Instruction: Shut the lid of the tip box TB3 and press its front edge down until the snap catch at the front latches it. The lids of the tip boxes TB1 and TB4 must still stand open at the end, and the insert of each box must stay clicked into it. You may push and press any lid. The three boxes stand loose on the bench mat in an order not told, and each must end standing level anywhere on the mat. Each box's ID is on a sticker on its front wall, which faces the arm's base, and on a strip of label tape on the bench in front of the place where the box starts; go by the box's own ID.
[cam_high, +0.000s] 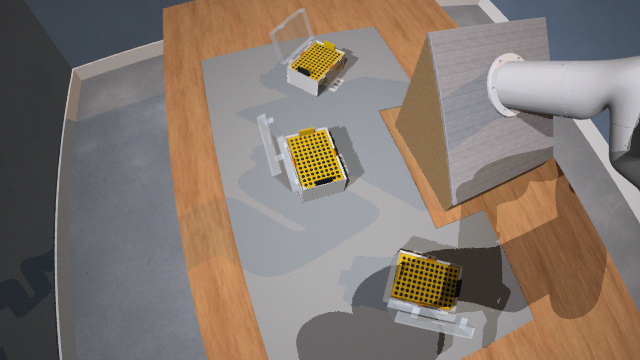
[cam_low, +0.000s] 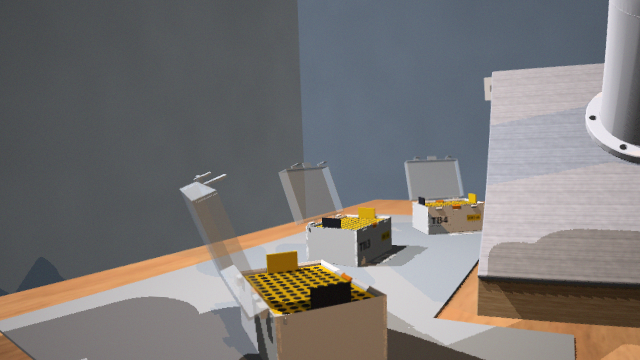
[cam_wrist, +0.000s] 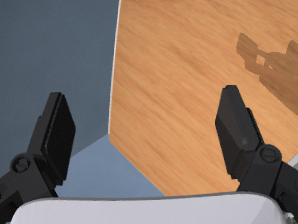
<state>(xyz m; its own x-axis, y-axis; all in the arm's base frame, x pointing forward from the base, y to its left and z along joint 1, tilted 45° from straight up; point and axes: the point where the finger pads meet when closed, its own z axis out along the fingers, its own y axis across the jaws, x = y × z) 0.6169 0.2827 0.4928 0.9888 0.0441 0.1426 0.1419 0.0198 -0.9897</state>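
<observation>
Boxes seen from the top: three tip boxes stand apart on the grey mat (cam_high: 235, 165), all lids raised; the middle box (cam_high: 317, 162) sits between the other two.

Exterior view: the middle box's sticker seems to read TB3 (cam_low: 350, 242), its lid (cam_low: 309, 192) upright; TB4 (cam_low: 447, 216) stands beyond it.

Wrist view: the gripper (cam_wrist: 149, 132) hangs wide open over the wooden bench (cam_wrist: 213, 63), holding nothing.
</observation>
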